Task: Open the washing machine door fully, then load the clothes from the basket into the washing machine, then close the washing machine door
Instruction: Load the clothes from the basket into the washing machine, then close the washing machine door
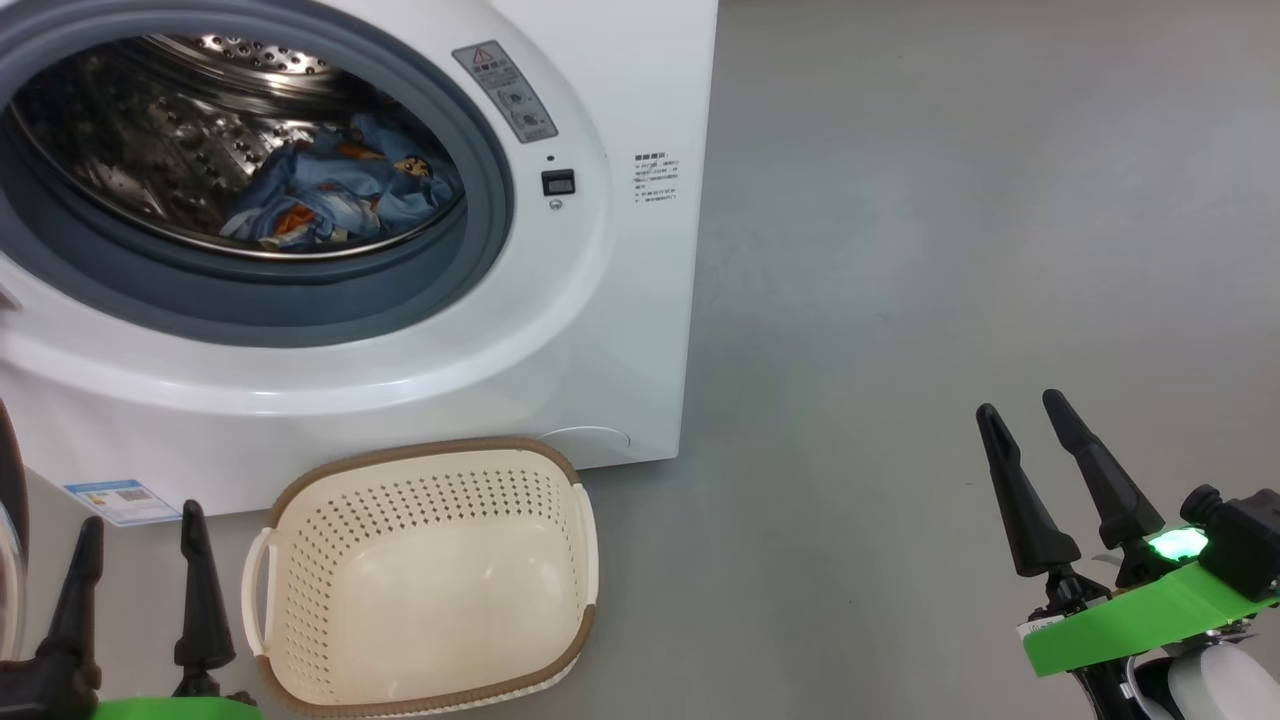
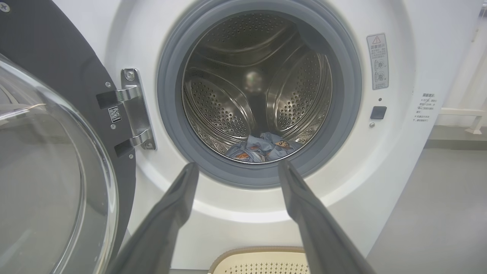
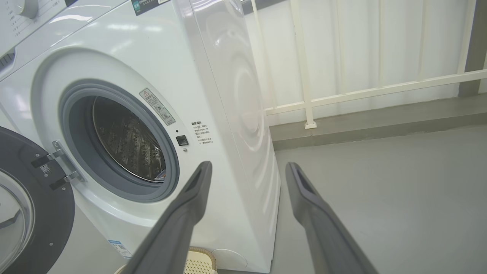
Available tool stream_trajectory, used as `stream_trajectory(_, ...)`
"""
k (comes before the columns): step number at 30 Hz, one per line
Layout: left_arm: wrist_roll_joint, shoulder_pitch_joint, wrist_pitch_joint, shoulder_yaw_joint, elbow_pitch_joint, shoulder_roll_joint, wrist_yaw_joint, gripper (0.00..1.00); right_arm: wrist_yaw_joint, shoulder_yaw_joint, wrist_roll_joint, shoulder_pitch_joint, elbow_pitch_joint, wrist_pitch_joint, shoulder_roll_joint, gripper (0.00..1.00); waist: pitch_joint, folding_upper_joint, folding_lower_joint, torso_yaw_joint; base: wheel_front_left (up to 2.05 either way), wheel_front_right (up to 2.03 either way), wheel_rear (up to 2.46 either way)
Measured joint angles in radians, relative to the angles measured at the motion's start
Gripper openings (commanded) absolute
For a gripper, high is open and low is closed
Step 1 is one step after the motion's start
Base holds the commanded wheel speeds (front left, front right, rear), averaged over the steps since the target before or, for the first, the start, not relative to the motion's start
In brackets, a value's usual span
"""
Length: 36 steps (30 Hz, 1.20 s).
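The white washing machine [image 1: 620, 300] stands with its black round door [image 2: 45, 114] swung wide open to the left on its hinge. Light-blue printed clothes [image 1: 335, 195] lie inside the steel drum, low in it, as the left wrist view's clothes [image 2: 262, 146] confirm. The cream basket [image 1: 430, 580] sits on the floor right before the machine with nothing in it. My left gripper [image 1: 140, 525] is open at the lower left, beside the basket. My right gripper [image 1: 1020, 410] is open at the lower right, over bare floor. Both hold nothing.
Grey floor [image 1: 950, 250] stretches to the right of the machine. A white railing [image 3: 361, 91] and a low kerb run behind it. The open door [image 3: 26, 205] takes up the space left of the machine.
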Motion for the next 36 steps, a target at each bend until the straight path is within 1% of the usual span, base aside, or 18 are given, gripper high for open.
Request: stream_trajectory(36, -0.002, 0.020, 0.000, -0.008, -0.009, 0.000, 0.000, 1.00, 0.000, 0.000, 0.000, 0.019, 0.000, 0.000, 0.000, 1.00, -0.014, 0.0000, 0.0000, -0.004, 0.00, 0.00, 0.00)
